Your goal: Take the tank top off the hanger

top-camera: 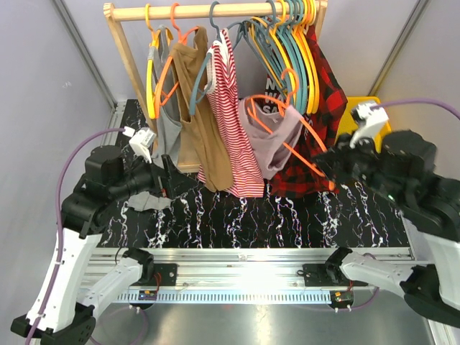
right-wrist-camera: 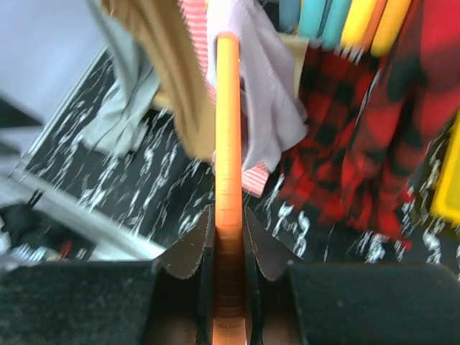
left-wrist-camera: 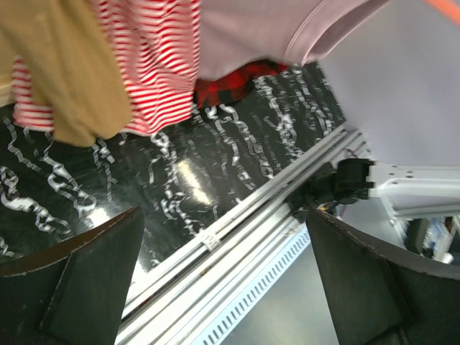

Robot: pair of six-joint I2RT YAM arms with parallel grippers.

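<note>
A mauve tank top [top-camera: 272, 140] hangs on an orange hanger [top-camera: 295, 147] that is off the rail and tilted low, in front of a red plaid shirt. My right gripper [top-camera: 328, 169] is shut on the hanger's lower right arm. In the right wrist view the orange hanger bar [right-wrist-camera: 227, 122] runs straight up from between the closed right gripper [right-wrist-camera: 228, 231], and the tank top [right-wrist-camera: 267, 100] drapes off it. My left gripper [top-camera: 164, 177] is open and empty over the table's left side. The left wrist view shows the left gripper [left-wrist-camera: 223, 277] spread wide, with the tank top's hem [left-wrist-camera: 273, 32] above.
A wooden rack [top-camera: 215, 11] carries a grey top [top-camera: 167, 122], a tan top [top-camera: 205, 122], a red-striped top [top-camera: 233, 136], the plaid shirt [top-camera: 327, 100] and several hangers. A grey cloth [top-camera: 149, 202] lies on the marbled table. A yellow object [top-camera: 352, 118] sits at the back right. A metal rail [top-camera: 251, 257] runs along the front.
</note>
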